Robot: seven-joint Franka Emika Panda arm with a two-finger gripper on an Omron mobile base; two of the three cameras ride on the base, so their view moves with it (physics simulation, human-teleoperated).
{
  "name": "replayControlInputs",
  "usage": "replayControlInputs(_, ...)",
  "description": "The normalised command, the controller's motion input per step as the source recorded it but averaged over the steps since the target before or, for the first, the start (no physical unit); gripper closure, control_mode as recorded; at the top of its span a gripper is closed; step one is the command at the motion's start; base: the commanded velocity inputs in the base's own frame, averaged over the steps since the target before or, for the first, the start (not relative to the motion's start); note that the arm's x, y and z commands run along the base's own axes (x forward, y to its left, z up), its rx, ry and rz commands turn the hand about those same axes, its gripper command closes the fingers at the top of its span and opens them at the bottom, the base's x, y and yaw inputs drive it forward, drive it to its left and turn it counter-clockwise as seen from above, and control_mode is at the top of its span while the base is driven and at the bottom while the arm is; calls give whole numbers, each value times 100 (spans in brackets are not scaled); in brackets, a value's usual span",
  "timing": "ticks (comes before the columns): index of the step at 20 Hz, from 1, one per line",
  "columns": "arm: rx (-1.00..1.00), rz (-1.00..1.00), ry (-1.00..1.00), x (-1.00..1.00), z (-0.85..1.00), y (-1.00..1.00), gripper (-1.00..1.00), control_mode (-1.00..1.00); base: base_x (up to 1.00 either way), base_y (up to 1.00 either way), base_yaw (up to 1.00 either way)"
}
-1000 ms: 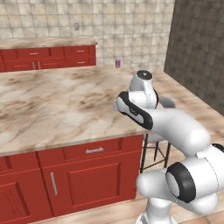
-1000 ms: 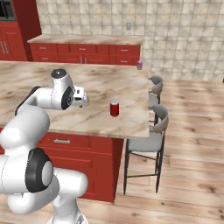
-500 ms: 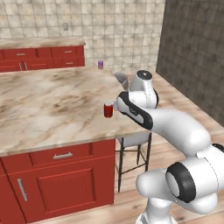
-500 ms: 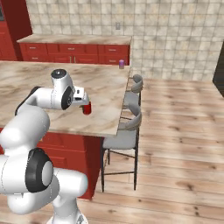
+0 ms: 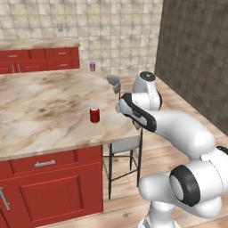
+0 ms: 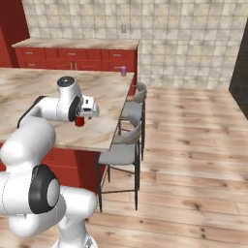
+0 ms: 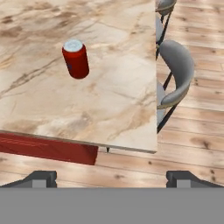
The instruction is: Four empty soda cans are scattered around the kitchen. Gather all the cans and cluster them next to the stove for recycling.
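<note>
Red can (image 7: 75, 58) upright — purple can (image 5: 92, 66) beyond

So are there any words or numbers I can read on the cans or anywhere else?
None can be read.
Red can: a small dark mark on its side, too blurred to read.
Purple can: too small to show any label.
Counter, cabinets and wall outlet: no writing shows.
</note>
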Motion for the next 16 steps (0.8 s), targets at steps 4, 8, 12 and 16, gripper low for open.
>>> replayControlInputs(4,0,0,0,0,0,0,-100,100,48,-4,-2)
replayControlInputs(8,0,0,0,0,0,0,-100,100,41,-6,-7)
replayControlInputs(12,0,0,0,0,0,0,-100,100,38,-6,-14)
replayControlInputs(16,0,0,0,0,0,0,-100,100,35,-3,-15)
